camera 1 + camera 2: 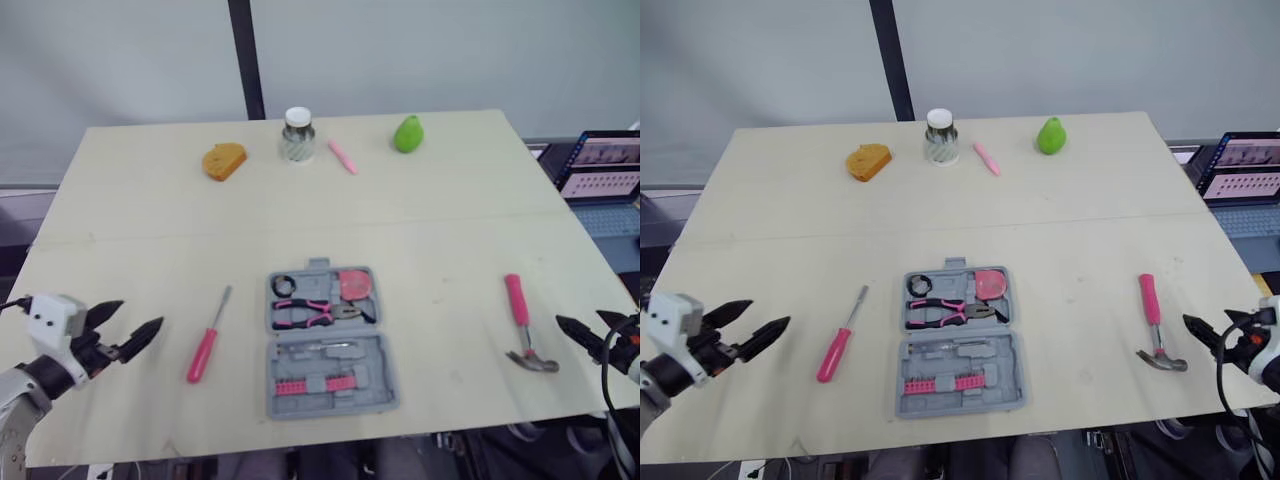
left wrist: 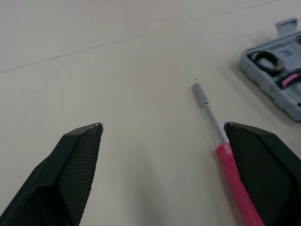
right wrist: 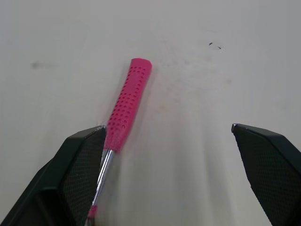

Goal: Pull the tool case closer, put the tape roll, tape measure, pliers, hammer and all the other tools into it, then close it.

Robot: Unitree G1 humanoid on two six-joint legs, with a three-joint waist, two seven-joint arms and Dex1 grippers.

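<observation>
The grey tool case lies open and flat at 6 o'clock on the desk, both halves facing up. Its far half holds a black tape roll, pink-handled pliers and a pink tape measure; the near half holds a pink bit strip. A pink-handled screwdriver lies at the case's 9 o'clock, a pink-handled hammer at its 3 o'clock. The left jaws, at the desk's 8 o'clock, are spread and empty; the right jaws, at 4 o'clock, likewise.
</observation>
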